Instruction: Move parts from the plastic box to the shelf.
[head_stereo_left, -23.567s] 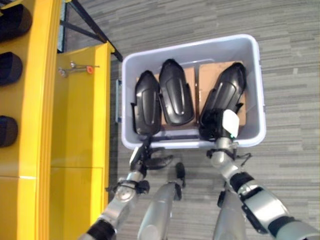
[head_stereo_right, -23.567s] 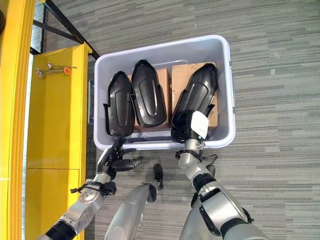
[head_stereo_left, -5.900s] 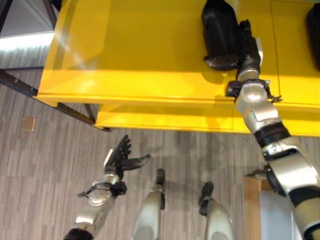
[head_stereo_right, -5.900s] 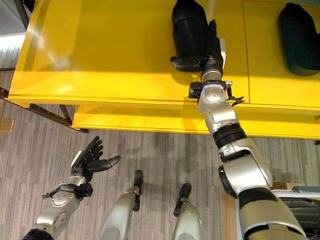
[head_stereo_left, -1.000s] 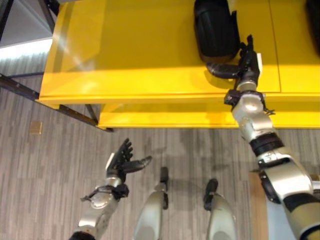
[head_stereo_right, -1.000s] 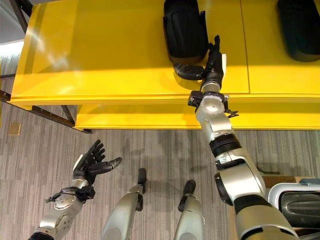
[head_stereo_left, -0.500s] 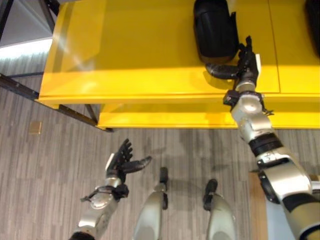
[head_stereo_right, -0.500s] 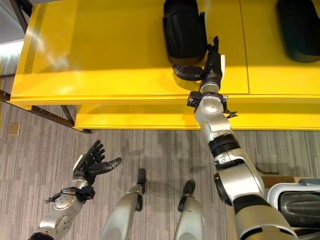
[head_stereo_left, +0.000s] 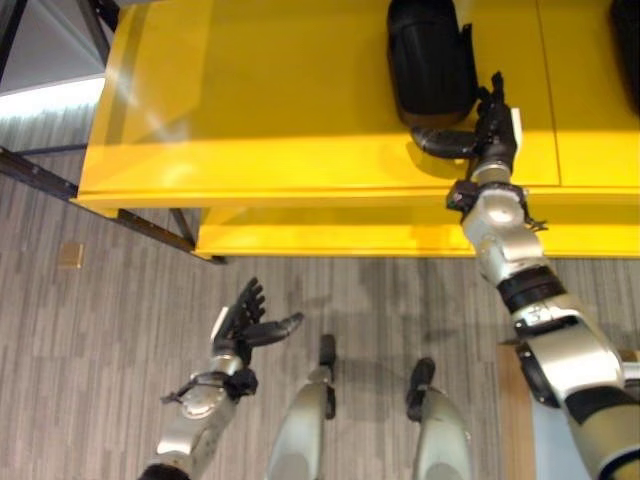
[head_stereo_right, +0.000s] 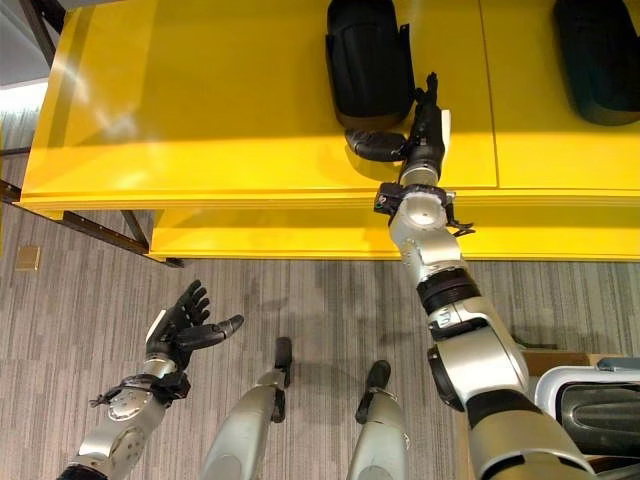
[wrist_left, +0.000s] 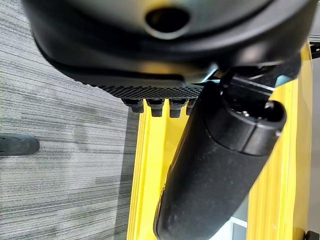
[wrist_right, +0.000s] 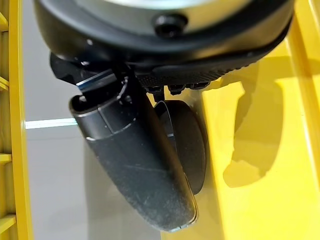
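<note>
Yellow shelf (head_stereo_left: 300, 100) seen across the top of the left eye view, a lower yellow tier showing under its front edge. Right arm is stretched up and forward, right hand (head_stereo_left: 490, 125) over the shelf top near the front edge, fingers straight, thumb spread toward the left. A black part (head_stereo_left: 430, 60) lies flat on the shelf just beyond the thumb; actual contact cannot be judged. Hand is relaxed and empty. Left hand (head_stereo_left: 240, 320) is held low over the grey striped carpet (head_stereo_left: 100, 350), fingers spread and straight, nothing in it. A small tan square (head_stereo_left: 70, 255) is noted on the carpet at far left. Dark frame bars (head_stereo_left: 60, 180) run under the shelf's left end.

Right eye view: same pose. A second black part (head_stereo_right: 600, 60) lies on the shelf well to the right of the first. The box (head_stereo_right: 590, 400) is seen at the lower right corner, a dark part inside it.

Left wrist view: thumb and fingertips are seen extended, yellow shelf edge and carpet beyond them.

Right wrist view: thumb is held out straight, the rounded end of the black part seen just past it on the yellow surface, the fingers uncurled.
</note>
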